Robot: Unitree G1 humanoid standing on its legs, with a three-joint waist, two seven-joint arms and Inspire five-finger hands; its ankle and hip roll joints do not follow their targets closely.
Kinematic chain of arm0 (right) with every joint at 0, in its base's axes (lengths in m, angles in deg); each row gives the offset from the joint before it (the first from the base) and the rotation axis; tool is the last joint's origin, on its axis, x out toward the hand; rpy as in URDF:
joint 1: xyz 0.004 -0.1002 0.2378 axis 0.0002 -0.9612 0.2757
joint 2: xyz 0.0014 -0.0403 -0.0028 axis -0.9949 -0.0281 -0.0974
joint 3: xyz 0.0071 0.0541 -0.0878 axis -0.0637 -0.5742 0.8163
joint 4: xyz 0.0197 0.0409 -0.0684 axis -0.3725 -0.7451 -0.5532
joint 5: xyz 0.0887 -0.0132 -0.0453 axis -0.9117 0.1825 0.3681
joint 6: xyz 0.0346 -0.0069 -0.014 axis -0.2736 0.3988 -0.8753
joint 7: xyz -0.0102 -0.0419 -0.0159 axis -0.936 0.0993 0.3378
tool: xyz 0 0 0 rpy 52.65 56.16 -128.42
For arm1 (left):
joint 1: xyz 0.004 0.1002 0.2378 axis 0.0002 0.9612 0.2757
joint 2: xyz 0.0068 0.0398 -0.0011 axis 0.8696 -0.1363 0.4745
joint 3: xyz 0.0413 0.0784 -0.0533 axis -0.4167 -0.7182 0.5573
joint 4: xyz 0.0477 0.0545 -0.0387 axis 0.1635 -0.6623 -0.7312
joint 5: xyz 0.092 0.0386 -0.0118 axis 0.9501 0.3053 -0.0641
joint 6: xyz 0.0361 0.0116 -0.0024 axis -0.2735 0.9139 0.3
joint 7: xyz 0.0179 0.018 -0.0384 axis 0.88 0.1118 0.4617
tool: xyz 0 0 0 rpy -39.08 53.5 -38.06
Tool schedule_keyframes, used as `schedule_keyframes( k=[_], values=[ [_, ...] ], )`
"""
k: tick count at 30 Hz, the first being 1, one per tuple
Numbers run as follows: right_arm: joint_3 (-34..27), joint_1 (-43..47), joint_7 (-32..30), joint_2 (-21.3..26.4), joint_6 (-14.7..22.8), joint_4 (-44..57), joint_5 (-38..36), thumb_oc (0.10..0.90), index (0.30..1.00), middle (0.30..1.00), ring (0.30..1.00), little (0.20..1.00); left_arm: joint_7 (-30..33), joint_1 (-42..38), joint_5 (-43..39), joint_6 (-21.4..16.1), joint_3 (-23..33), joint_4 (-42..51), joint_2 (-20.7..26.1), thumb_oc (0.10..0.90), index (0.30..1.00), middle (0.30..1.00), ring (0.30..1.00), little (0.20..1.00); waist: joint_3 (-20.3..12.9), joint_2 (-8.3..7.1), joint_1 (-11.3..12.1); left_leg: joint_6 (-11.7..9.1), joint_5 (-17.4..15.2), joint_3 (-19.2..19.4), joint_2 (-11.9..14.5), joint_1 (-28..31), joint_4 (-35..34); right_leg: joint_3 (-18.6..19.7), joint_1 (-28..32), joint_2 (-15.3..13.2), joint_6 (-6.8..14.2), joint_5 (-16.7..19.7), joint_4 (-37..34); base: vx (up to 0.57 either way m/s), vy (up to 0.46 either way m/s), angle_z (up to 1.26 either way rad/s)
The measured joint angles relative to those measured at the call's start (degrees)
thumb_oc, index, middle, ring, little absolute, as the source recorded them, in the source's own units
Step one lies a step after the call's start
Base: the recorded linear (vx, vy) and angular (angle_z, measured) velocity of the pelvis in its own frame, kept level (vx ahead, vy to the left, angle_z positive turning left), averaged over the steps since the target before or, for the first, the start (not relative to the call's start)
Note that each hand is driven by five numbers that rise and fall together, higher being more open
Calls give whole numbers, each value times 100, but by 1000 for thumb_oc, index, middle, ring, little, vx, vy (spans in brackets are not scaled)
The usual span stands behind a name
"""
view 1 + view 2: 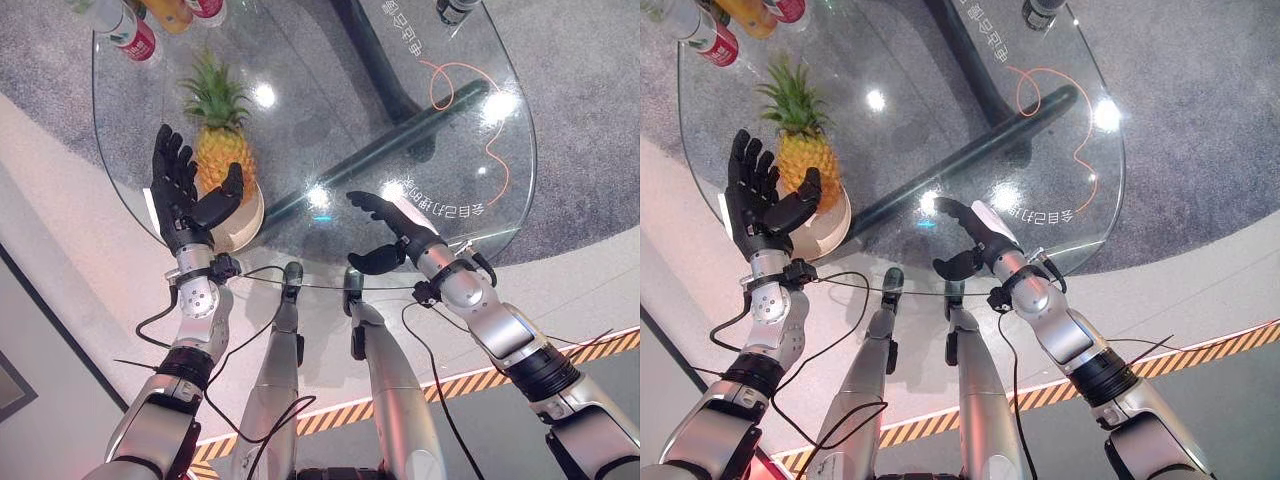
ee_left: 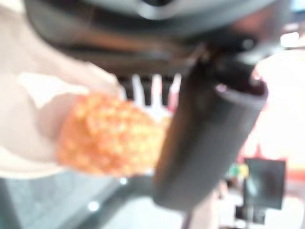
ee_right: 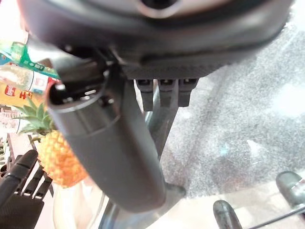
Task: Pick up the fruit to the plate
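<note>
- Since the pineapple point(image 1: 224, 150) already lay on its side on the plate point(image 1: 245, 226), just past the left hand point(image 1: 185, 195), the placing looked done.
- That hand was released, fingers spread, holding nothing.
- The right hand point(image 1: 392, 232) hung relaxed and empty above the glass counter point(image 1: 420, 130).

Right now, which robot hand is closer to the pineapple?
The left robot hand: it is open right beside the pineapple on the plate. The right robot hand hangs open, well off to the pineapple's right.
</note>
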Motion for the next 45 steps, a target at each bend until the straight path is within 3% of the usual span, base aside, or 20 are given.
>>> schedule_keyframes(
  k=[16, 27, 37, 45],
  values=[
    [12, 90, 2, -63, 5, -18, 23, 800, 900, 900, 900, 900, 89, 34, 129, -3, 81, 0, -1, 800, 900, 900, 900, 900, -2, -5, 10, -1, 0, -76, -14, -3, 90, -32, 69, -12, 16, 14, 0, 1, 1, 0],
    [49, 31, 2, -176, 4, -18, 24, 800, 900, 900, 900, 900, 95, 472, 122, -2, 157, 6, -5, 800, 900, 900, 900, 900, -4, -8, 45, -16, 9, -159, -7, 150, 86, -147, 290, -20, 28, 14, -82, -4, -28, 3],
    [60, -231, -1, -208, 2, -15, 14, 800, 900, 900, 900, 900, 20, 1064, 35, 39, 284, 5, -90, 800, 900, 900, 900, 900, 0, -21, 70, -13, 16, -211, 44, 787, -142, -165, 963, 15, 26, 33, -372, -18, -52, 1],
    [19, -1107, 182, -209, 44, -24, -110, 800, 900, 900, 900, 900, -676, 1968, -342, 211, 377, -27, -283, 800, 900, 900, 900, 900, 1, -22, 210, 24, 50, -207, 168, 2070, -745, -178, 2312, 86, 26, 144, -1101, -7, -49, -2]
  ],
)
